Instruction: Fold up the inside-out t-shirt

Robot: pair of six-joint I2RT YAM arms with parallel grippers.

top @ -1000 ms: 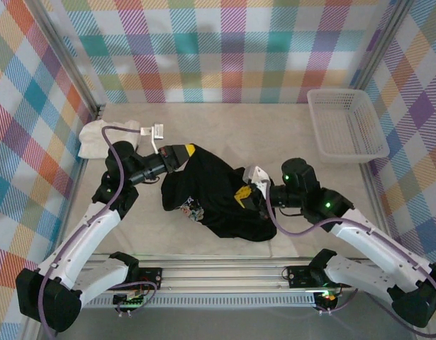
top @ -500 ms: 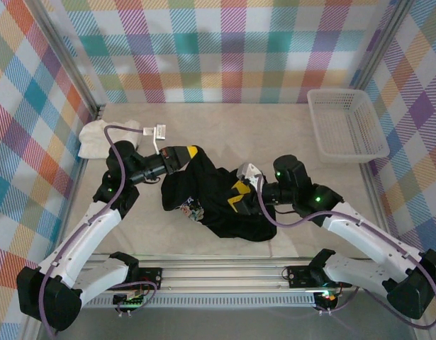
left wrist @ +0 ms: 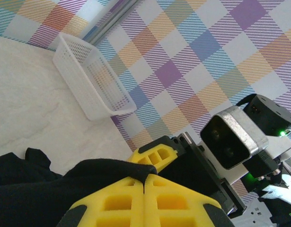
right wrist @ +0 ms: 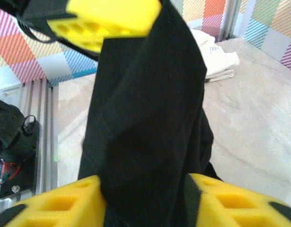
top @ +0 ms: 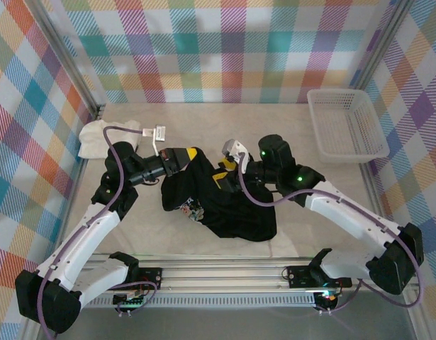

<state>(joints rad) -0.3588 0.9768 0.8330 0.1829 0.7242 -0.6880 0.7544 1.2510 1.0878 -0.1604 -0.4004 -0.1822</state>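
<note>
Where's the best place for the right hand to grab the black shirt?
Probably the strip of shirt just below the left hand, coming from the right. That hand holds it pinched and lifted, so the cloth hangs narrow there and fits between the right hand's fingers.

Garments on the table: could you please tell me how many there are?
2: the black t-shirt bunched in the middle, and a white garment in the far left corner. Others may hide beneath.

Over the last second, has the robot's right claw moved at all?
Yes. In the top view the right gripper moved left and toward the back wall, farther from the white basket.
</note>
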